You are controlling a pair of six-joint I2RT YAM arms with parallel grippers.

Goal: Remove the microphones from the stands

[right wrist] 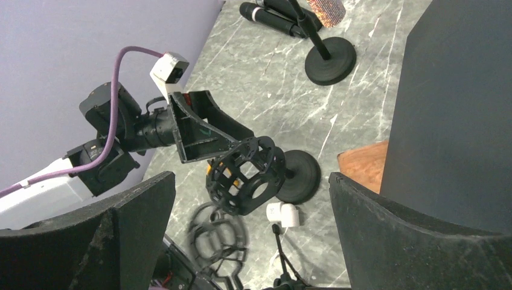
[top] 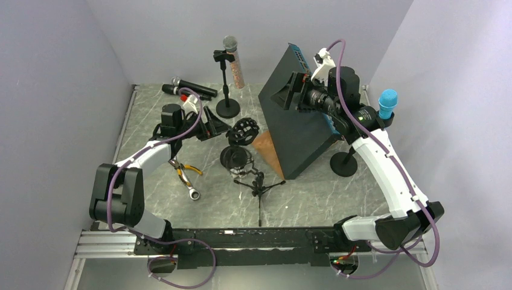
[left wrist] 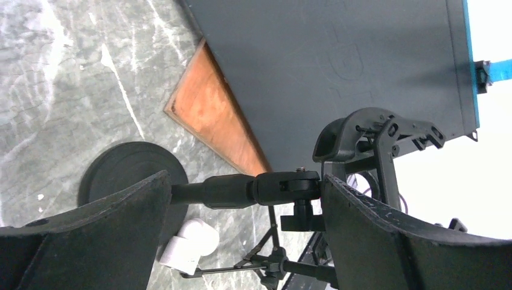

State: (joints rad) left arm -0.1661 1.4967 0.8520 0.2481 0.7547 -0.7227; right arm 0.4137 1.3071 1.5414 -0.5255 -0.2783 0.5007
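Note:
A grey-headed microphone [top: 230, 54] stands in the clip of a stand [top: 227, 109] at the back. A blue-headed microphone [top: 387, 104] sits on a stand [top: 344, 164] at the right. An empty black shock mount [top: 244, 130] tops a round-based stand [top: 234, 158] in the middle. My left gripper [top: 222, 128] is open beside the mount. In the left wrist view the left gripper [left wrist: 244, 181] straddles that stand's swivel joint [left wrist: 296, 184] without touching it. My right gripper [top: 288, 92] is open and empty, held high over the slanted black box.
A big black slanted box [top: 299, 121] with a wooden panel [top: 268, 151] stands centre right. A black microphone [top: 190, 89] lies at the back left. Pliers [top: 187, 172], a wrench [top: 193, 193], a small tripod [top: 259, 184] and a white fitting [right wrist: 284, 214] lie in front.

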